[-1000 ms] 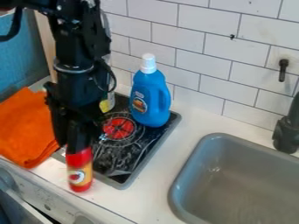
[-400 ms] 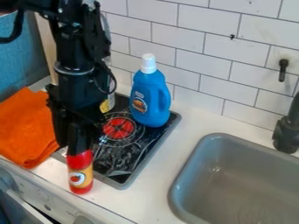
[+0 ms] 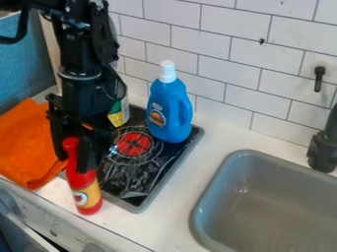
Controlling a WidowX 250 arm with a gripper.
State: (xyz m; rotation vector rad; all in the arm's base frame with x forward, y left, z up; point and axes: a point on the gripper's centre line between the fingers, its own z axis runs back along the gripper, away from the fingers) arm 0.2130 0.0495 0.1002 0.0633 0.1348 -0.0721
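The black gripper (image 3: 74,164) hangs at the left over the counter's front part, its fingers spread to either side of a red bottle's upper part. This red bottle (image 3: 84,189) has a yellow label with a round picture and stands beside the stove's front left corner, its narrow top leaning a little toward the upper left. Its red neck shows between the open fingers; whether either finger touches it I cannot tell. An orange cloth (image 3: 26,142) lies just left of the gripper.
On the black stove top (image 3: 141,174) with a red burner stands a blue bottle (image 3: 170,113) with a white cap. Another bottle with a yellow and green label (image 3: 118,114) is partly behind the arm. A grey sink (image 3: 270,206) and black faucet (image 3: 322,150) are at the right.
The gripper's fingers have opened and the arm has shifted slightly left. The red bottle's upper part now shows between them, and the bottle tilts more to the left.
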